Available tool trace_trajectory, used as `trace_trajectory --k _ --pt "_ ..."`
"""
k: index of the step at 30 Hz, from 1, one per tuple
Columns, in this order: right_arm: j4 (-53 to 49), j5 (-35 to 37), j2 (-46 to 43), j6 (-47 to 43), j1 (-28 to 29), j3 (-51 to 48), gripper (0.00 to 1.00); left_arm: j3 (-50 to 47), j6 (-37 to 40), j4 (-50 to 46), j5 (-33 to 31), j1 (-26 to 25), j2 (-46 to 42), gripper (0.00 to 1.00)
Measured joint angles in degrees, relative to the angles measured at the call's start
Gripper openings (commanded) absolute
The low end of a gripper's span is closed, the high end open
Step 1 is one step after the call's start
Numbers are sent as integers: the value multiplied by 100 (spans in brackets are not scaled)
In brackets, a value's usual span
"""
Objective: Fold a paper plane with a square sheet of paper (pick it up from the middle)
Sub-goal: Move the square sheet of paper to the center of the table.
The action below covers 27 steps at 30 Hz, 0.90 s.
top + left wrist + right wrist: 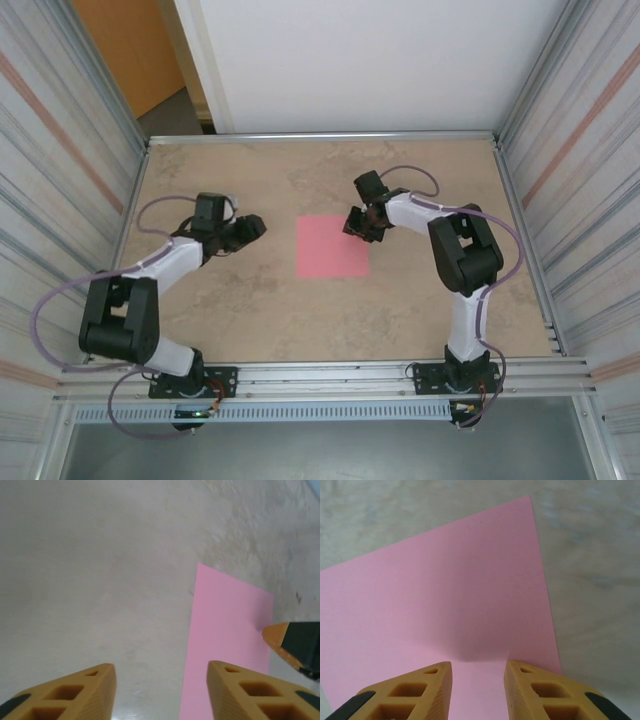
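Observation:
The square sheet of paper (332,246) is pink and lies flat in the middle of the table (300,320). My right gripper (358,222) is at the sheet's right edge near its far corner. In the right wrist view its jaws (477,680) stand a little apart over the paper (445,590), which is shadowed just ahead of them. My left gripper (245,228) hovers left of the sheet, apart from it. Seen from the left wrist, its jaws (161,690) are open over bare table beside the paper's edge (230,645), with the right arm's fingertip (292,645) beyond.
Ribbed metal walls (60,200) close the table on the left and right, and a white panel (360,60) stands behind it. An aluminium rail (330,375) with both arm bases runs along the near edge. Bare tabletop surrounds the sheet.

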Motion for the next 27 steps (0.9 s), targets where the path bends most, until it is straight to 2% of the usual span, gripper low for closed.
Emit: trace_trajectory --k 7,11,18,27 --pt "0 -210 -601 7 -367 -581 34 857 -116 -98 407 -951 1091 30" --pt "146 -463 -815 -2 -638 -769 28 1235 -223 -98 603 -1246 1596 23" --pt "212 -931 -815 -140 -761 -997 22 1600 -343 -236 767 -1342 2111 13" --pt "278 -1233 -553 -245 -754 -986 19 2015 -345 -420 872 -1342 2599 10"
